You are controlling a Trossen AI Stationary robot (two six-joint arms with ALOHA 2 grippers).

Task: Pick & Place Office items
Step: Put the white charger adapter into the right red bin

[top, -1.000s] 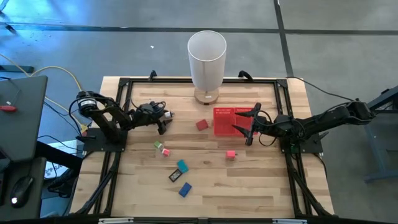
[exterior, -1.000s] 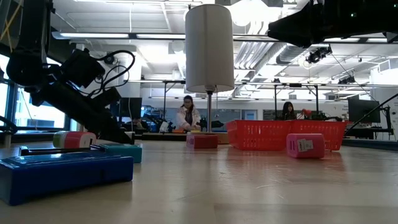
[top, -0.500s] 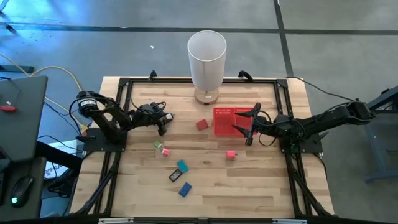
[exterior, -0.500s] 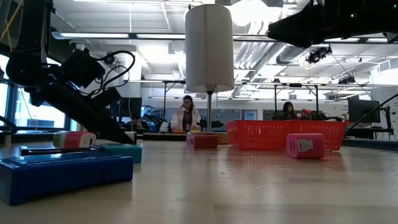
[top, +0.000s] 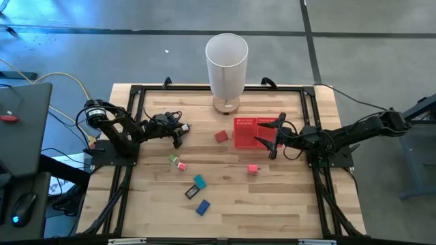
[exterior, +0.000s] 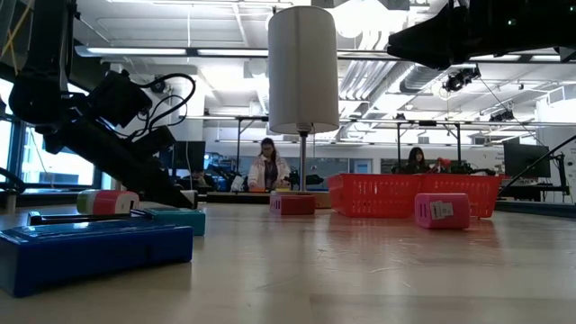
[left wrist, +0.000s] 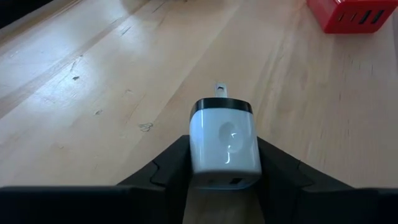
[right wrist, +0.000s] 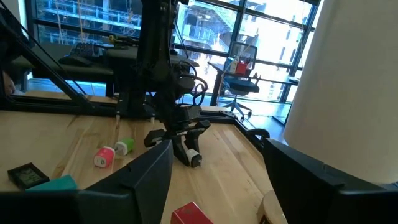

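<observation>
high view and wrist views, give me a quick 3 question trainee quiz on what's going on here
1. True or false: the left tool is shut on a white plug adapter.
2. The right tool hangs over which item? A) red mesh tray B) white cylinder C) blue piece
3. Fill in: the pink piece lies ___ the tray.

Key: 1 true; 2 A; 3 outside

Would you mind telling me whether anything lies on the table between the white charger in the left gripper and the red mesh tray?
The left gripper holds the white charger. Between it and the red mesh tray lies one red block on the table; nothing else shows there.
</observation>
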